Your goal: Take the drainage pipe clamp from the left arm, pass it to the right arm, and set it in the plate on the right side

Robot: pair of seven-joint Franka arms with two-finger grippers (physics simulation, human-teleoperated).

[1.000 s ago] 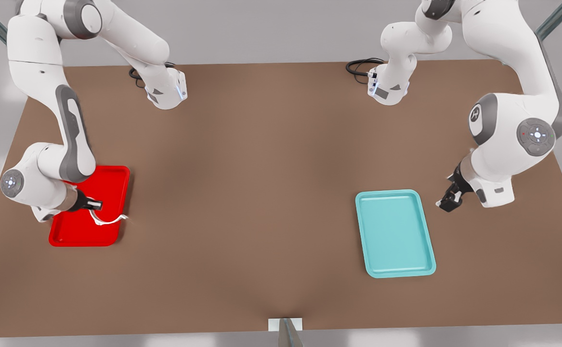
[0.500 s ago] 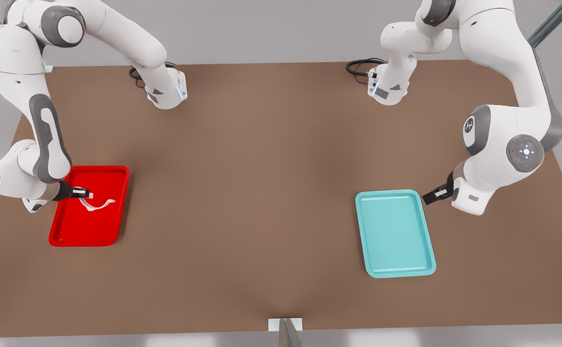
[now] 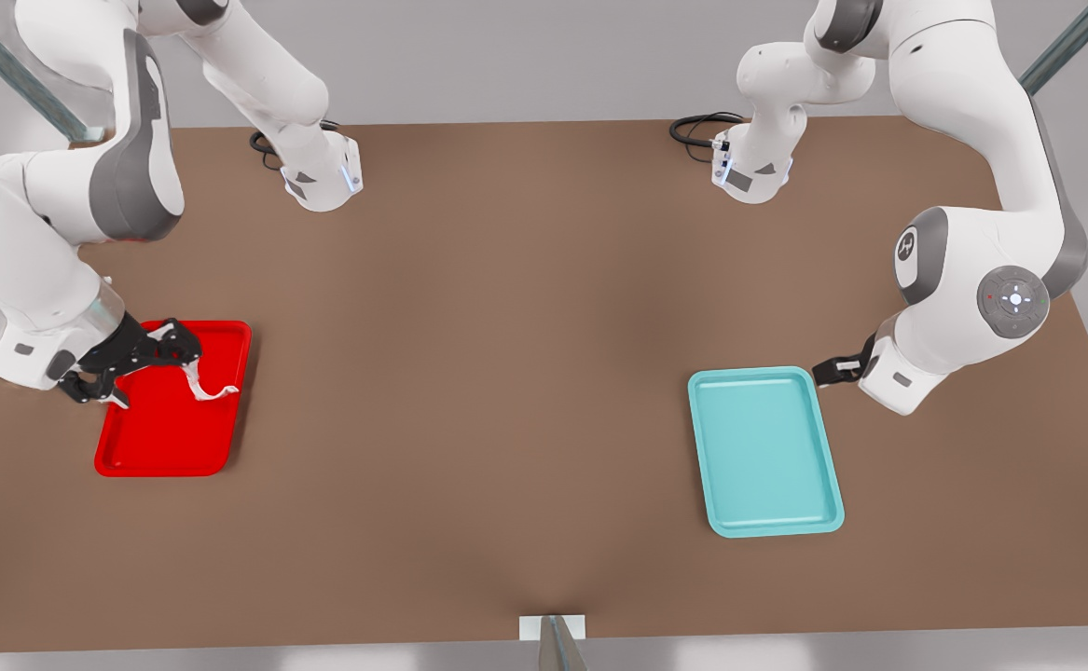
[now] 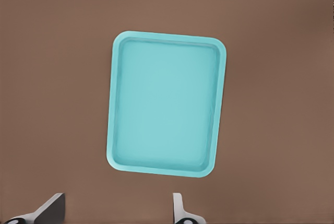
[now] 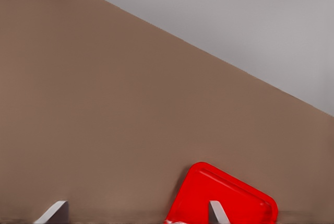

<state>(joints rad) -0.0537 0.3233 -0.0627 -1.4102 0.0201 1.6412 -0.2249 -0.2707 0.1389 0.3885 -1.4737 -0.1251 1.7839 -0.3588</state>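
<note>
The right gripper (image 3: 150, 375) has opened wide over the red tray (image 3: 166, 447), releasing the clamp (image 3: 210, 389) into it; placement appears complete. The left gripper (image 3: 828, 369) waits beside the teal tray (image 3: 767, 457), spread and empty.

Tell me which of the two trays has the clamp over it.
The red tray at the front view's left. The white clamp sits over its inner corner by the right tool; the teal tray near the left tool holds nothing.
</note>
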